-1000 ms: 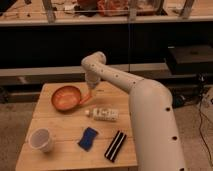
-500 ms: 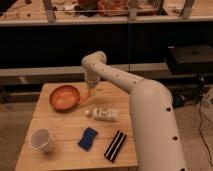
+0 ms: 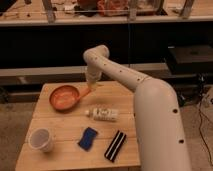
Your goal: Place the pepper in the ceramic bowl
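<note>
The ceramic bowl (image 3: 64, 97) is orange-brown and glossy, and sits at the back left of the wooden table (image 3: 60, 125). The gripper (image 3: 91, 86) hangs at the end of the white arm just right of the bowl's rim. The orange-red pepper (image 3: 85, 93) sticks out below the gripper, slanting down to the left, with its tip at the bowl's right edge. The gripper is shut on the pepper.
A white bottle with a label (image 3: 103, 114) lies on its side at the table's middle. A whitish cup (image 3: 40, 139) stands front left. A blue sponge (image 3: 88, 138) and a black striped bar (image 3: 115, 145) lie near the front edge.
The gripper with the pepper has shifted slightly up. Nothing else moved.
</note>
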`<state>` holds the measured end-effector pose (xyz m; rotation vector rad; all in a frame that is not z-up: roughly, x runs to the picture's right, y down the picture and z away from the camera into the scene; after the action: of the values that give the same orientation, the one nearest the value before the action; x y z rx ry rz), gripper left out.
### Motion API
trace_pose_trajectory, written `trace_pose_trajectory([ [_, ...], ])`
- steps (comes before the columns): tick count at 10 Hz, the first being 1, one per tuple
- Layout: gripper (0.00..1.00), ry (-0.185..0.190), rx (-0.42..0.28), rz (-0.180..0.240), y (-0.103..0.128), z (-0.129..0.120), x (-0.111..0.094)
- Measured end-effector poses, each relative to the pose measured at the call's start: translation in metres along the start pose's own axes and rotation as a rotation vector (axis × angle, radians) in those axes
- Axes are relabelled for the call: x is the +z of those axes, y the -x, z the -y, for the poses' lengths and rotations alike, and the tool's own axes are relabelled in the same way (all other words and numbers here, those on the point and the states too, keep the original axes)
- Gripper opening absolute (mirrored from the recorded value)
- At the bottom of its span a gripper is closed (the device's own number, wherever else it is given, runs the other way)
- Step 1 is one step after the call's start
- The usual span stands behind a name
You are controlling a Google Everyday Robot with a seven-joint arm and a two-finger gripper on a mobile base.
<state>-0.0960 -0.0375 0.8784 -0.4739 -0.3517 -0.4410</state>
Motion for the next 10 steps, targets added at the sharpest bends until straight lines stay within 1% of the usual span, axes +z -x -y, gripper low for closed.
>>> trace_pose_trajectory([
  [2, 0.06, -0.007, -0.029, -0.010, 0.010, 0.009, -0.010],
  [3, 0.06, -0.010, -0.040, -0.021, 0.013, 0.013, -0.018],
  [6, 0.06, -0.018, -0.070, -0.026, 0.026, 0.021, -0.030],
  [7, 0.09, -0.019, -0.075, -0.018, 0.028, 0.022, -0.033],
  [8, 0.12, -0.016, -0.080, 0.022, 0.031, 0.023, -0.035],
  [9, 0.09, -0.014, -0.079, 0.043, 0.035, 0.023, -0.032],
  [10, 0.06, -0.015, -0.079, 0.042, 0.039, 0.023, -0.029],
])
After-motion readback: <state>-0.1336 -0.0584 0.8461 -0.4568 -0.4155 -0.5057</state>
